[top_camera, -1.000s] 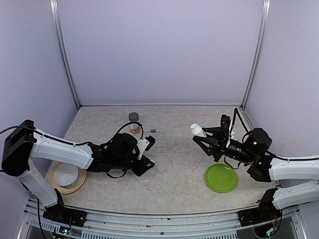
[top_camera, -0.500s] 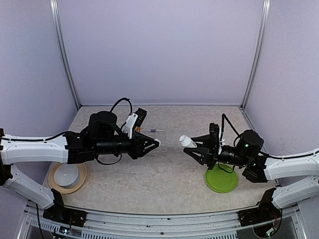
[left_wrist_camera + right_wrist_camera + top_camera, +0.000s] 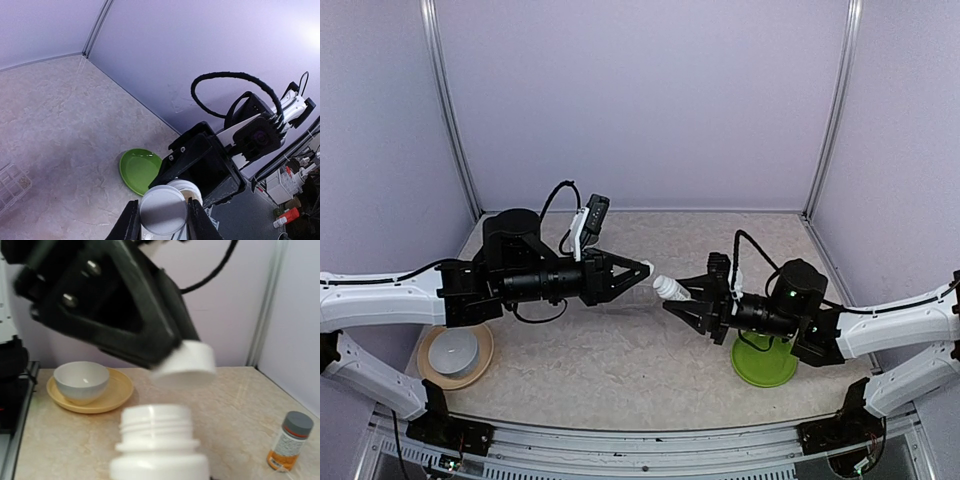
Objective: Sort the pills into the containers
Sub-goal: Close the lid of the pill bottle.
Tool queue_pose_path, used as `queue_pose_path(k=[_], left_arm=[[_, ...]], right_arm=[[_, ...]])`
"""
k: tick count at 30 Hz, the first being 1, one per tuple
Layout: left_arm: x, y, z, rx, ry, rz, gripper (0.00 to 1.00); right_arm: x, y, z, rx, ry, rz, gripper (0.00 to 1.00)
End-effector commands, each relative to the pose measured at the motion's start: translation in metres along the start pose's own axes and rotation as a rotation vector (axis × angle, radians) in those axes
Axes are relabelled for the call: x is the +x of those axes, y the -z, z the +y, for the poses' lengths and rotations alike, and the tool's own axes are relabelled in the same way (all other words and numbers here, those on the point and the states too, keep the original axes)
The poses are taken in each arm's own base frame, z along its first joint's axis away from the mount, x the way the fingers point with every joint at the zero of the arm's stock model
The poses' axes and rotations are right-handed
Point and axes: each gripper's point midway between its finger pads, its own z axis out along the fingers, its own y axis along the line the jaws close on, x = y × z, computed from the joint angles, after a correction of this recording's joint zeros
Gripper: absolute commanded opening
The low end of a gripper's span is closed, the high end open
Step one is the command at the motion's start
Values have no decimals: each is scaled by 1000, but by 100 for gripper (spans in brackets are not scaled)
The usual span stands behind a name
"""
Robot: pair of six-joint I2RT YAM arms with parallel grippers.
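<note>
Both arms have swung inward. The left gripper [image 3: 642, 268], pinching a white cap [image 3: 187, 360], hangs just beside the open neck of the white bottle [image 3: 157, 440]. The right gripper [image 3: 683, 299] clamps that bottle above the tabletop [image 3: 650, 360], neck pointing left toward the cap.

Gray-capped bottle [image 3: 290, 440] stands upright; white bottle [image 3: 159, 450] is open, white cap [image 3: 187, 362] just off it.

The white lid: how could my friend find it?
Look above the middle of the table, where the left tool and right tool nearly meet. The left one pinches the lid by its sides, just in front of the open white bottle that the right one holds. It is a small flat disc, unlike the deep white bowl on its tan plate.
</note>
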Motion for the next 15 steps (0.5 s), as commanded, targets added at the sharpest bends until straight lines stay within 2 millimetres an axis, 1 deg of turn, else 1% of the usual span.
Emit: queue_pose_path(k=[1,7,11,15], left_arm=[[-17,-2,-26,77,17,-41,21],[-16,-6,-29,78,20,-30,21],[-14,-10,-29,71,18,-18,22],[-13,-12,-25,44,9,-14,22]], right_arm=[[-9,-6,-9,59,36,-5,13],[-8,-7,-12,78,42,7,13],[-12,-7,-12,77,49,0,13],[-14,-7,-11,72,52,-1,13]])
